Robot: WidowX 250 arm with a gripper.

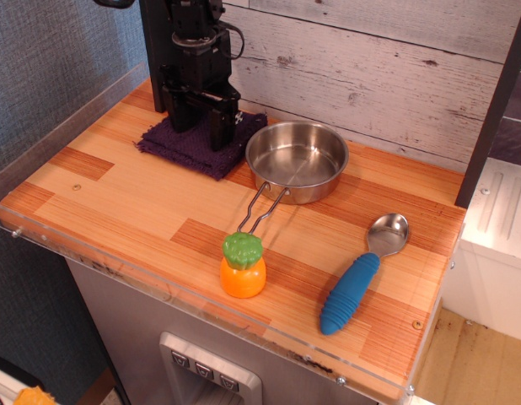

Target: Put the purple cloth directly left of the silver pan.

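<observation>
**Cloth at the pan's edge, gripper planted on top**

Observation.image view: at the far left of the wooden counter [134, 198], toward its ten o'clock corner, the purple cloth [183, 150] lies flat with the black gripper [203, 126] standing upright on it. Both dark fingers [222, 128] press down into the terry, set apart with a visible gap between them, so the jaws read as spread on the fabric rather than pinched; whether a fold is caught between the tips cannot be told from this angle. The cloth sits directly beneath the fingers, its long axis running from ten o'clock toward four o'clock, and its near right corner lies just beside, possibly touching, the rim of the silver pan [297, 157] at the pan's nine o'clock. The pan's wire handle points to seven o'clock, toward a green-topped orange toy [243, 266] near the front edge. Farther right, a blue-handled spoon [359, 274] lies well apart from everything else. By the look of it the placement is close to done; the likely remaining move is a straight lift off the cloth without dragging it.
</observation>
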